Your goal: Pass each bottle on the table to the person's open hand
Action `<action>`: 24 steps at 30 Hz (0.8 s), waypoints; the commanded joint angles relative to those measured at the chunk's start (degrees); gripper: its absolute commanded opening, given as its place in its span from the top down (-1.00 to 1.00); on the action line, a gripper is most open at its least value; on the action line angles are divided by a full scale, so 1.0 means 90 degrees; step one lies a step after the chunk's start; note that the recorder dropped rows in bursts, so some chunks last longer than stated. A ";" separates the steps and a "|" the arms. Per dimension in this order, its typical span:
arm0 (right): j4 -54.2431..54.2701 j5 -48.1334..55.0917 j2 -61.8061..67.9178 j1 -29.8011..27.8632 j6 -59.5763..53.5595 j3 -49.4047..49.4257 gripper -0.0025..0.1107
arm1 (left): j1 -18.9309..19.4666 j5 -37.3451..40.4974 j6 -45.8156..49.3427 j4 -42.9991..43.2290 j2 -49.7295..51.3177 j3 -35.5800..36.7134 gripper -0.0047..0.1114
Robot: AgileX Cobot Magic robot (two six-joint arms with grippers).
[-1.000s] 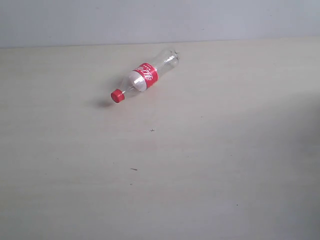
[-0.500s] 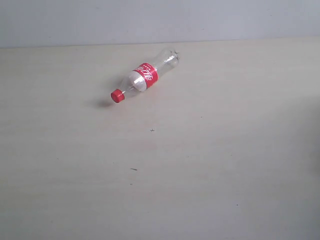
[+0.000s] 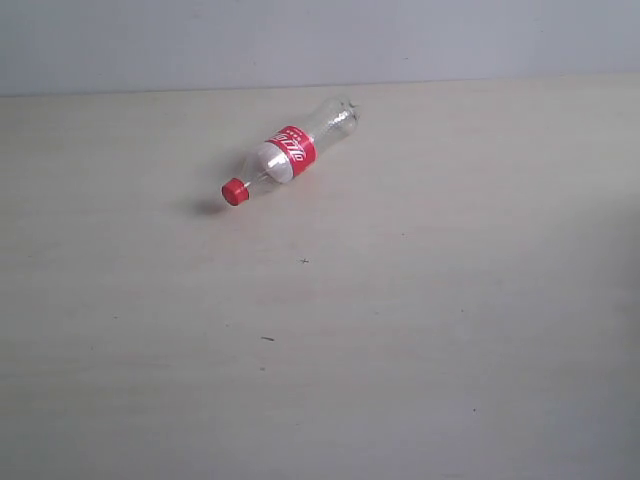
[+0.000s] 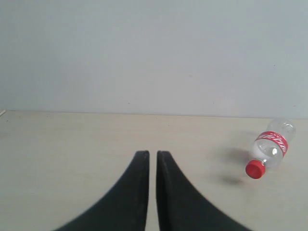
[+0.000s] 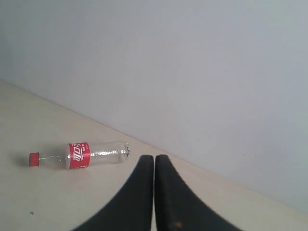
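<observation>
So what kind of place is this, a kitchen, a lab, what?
Probably a bare robot test setup: a pale wood-grain table, a plain grey wall behind, one red-capped bottle lying on its side, and the black left gripper and right gripper, both shut and empty.

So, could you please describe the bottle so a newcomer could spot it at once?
Start at the pale table, near its edge by the grey wall. The bottle lies on its side, clear with a red label and cap; only tiny dark specks are nearby.
</observation>
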 commanded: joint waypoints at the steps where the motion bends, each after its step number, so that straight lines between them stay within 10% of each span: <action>1: -0.0042 -0.0115 -0.0029 -0.0022 0.0157 0.0052 0.93 | -0.0032 -0.0033 0.0005 0.0013 -0.0044 0.0002 0.77; 11: -0.2164 -0.0160 0.0443 -0.0022 0.3101 0.0232 0.93 | -0.0032 -0.0033 0.0006 0.0013 -0.0044 0.0002 0.77; 24: -0.2013 -0.0980 -0.0120 -0.0022 0.3349 0.0553 0.93 | -0.0032 -0.0033 0.0006 0.0013 -0.0044 0.0002 0.77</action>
